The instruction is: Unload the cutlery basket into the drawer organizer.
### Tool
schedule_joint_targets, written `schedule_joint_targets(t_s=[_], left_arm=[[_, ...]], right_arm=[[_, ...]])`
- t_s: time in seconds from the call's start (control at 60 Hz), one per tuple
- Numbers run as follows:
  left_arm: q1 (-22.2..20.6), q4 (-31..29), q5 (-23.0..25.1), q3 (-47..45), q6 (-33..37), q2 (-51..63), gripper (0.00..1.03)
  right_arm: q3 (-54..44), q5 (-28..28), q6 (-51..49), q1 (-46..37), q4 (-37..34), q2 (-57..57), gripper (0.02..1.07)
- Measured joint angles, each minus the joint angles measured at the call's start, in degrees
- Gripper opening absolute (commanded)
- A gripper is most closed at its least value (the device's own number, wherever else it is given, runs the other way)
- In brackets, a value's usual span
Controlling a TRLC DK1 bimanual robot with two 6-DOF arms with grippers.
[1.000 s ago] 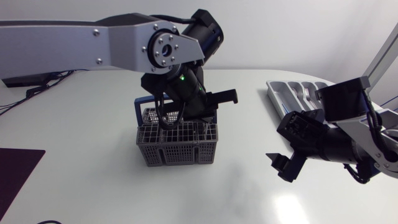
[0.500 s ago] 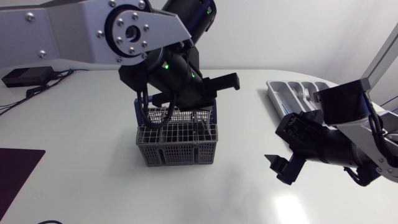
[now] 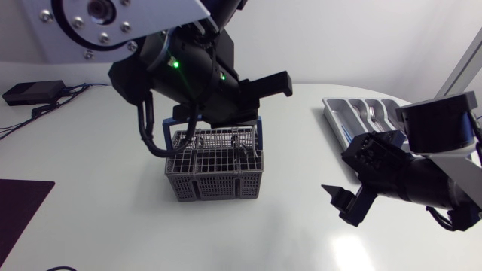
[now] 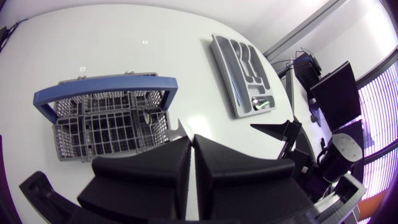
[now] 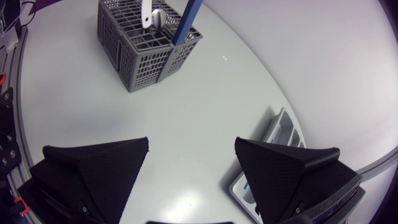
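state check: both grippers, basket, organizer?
Left gripper: shut.
Right gripper: open, empty.
Cutlery basket: upright on the table, blue handle raised, a utensil inside.
Drawer organizer: flat on the table, some cutlery in it.

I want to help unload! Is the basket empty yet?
Not empty: a piece of cutlery sticks up inside the basket.

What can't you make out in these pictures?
Inside the basket: head view, left arm covers its far side.
The organizer: head view, right arm hides its near end.
The cutlery piece at the basket: right wrist view, cut off by the edge.
Pale sliver at the left gripper: left wrist view, too small to name.
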Motion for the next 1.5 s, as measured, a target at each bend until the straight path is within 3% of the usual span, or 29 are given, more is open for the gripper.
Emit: schedule_joint_targets(t_s=[0.533, 0.75, 1.05, 1.217, 1.5], left_arm=[[-0.42, -1.14, 6.14, 0.17, -9.86, 1.88, 0.04], [0.26, 0.13, 10.49, 1.16, -13.99, 1.92, 0.04], [2.03, 1.2, 13.9, 1.57, -16.74, 4.17, 0.04], [2.49, 1.2, 14.32, 1.57, -17.42, 4.68, 0.04], [2.82, 1.22, 15.34, 1.99, -17.97, 4.68, 0.04]], right_arm=[[7.89, -13.18, 10.34, 2.19, -1.09, 0.48, 0.95], [10.05, -14.4, 13.7, 4.61, 0.96, 4.17, 0.92], [12.48, -14.51, 16.09, 7.02, 4.15, 8.66, 0.61], [13.42, -14.51, 16.76, 7.02, 5.55, 11.21, 0.52], [14.71, -14.49, 17.99, 7.41, 6.78, 14.4, 0.5]])
